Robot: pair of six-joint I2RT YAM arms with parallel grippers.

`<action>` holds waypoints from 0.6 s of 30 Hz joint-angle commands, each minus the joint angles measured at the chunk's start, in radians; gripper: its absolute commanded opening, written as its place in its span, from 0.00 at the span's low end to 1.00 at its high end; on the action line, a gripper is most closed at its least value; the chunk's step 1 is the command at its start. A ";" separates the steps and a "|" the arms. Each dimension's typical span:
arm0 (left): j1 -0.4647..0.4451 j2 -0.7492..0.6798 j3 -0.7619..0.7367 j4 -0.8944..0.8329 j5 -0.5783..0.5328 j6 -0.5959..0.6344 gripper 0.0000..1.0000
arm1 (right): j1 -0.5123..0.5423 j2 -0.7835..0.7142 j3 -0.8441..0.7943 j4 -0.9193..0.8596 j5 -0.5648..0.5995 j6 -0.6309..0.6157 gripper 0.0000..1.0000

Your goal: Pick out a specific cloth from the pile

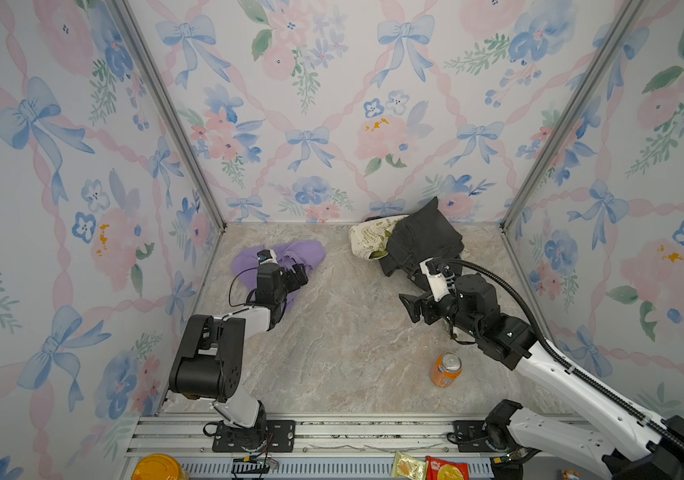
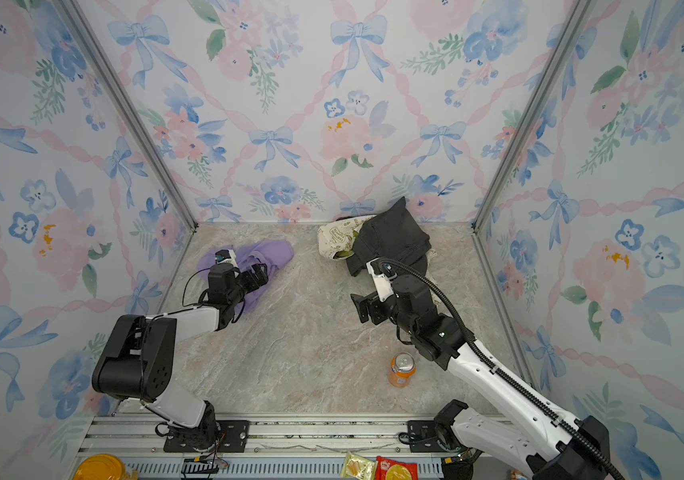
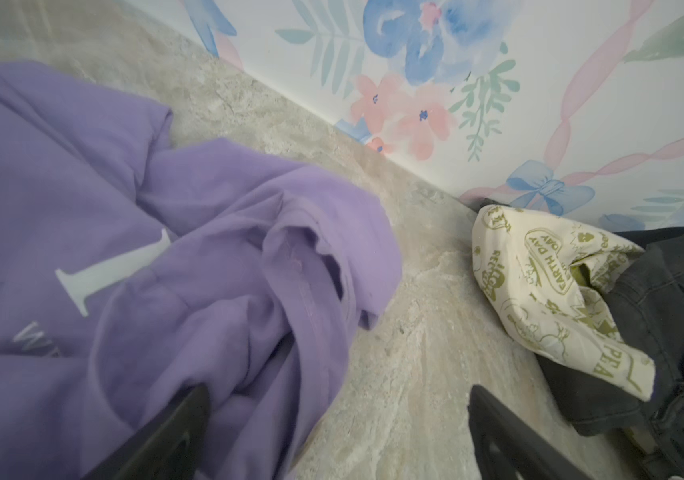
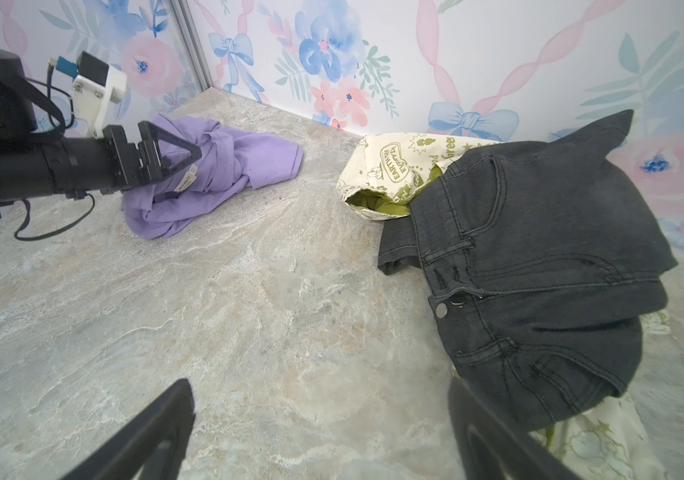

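Note:
The lavender cloth [image 1: 309,253] [image 2: 276,251] [image 3: 207,249] [image 4: 244,166] lies crumpled on the marble table at the back left, apart from the pile. The pile stands at the back right against the wall: a black denim garment [image 1: 423,237] [image 4: 540,232] lies on cream green-printed fabric [image 1: 369,239] [image 3: 540,291]. My left gripper [image 1: 301,276] [image 2: 259,274] [image 3: 338,395] [image 4: 174,156] hangs open over the cloth's near edge, one finger above purple fabric and the other above bare table, holding nothing. My right gripper [image 1: 409,307] [image 2: 363,307] [image 4: 319,390] is open and empty above the table, just in front of the denim.
An orange drinks can [image 1: 445,370] [image 2: 402,369] stands upright at the front right, beside the right arm. Snack packets [image 1: 431,467] and a yellow lid [image 1: 157,467] lie beyond the front rail. Flowered walls close in the table on three sides.

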State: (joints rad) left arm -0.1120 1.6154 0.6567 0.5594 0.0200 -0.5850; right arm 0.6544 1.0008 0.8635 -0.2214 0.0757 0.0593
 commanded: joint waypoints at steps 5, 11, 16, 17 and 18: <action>-0.018 0.085 -0.130 0.088 0.030 -0.041 0.98 | -0.012 0.008 -0.014 -0.019 0.009 0.003 0.97; -0.021 -0.025 -0.134 0.087 0.010 -0.024 0.98 | -0.013 -0.001 -0.015 -0.029 0.014 -0.004 0.97; -0.029 -0.223 -0.154 0.081 -0.040 0.021 0.98 | -0.016 -0.031 -0.023 -0.011 0.034 -0.009 0.97; -0.034 -0.273 -0.161 0.075 -0.058 0.039 0.98 | -0.016 -0.041 -0.026 -0.005 0.042 -0.010 0.97; -0.039 -0.323 -0.170 0.070 -0.080 0.065 0.98 | -0.019 -0.051 -0.033 0.003 0.052 -0.012 0.97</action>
State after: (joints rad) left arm -0.1394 1.3987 0.5079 0.6308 -0.0032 -0.5831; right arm 0.6476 0.9886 0.8536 -0.2241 0.0925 0.0589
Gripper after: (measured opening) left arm 0.979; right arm 0.969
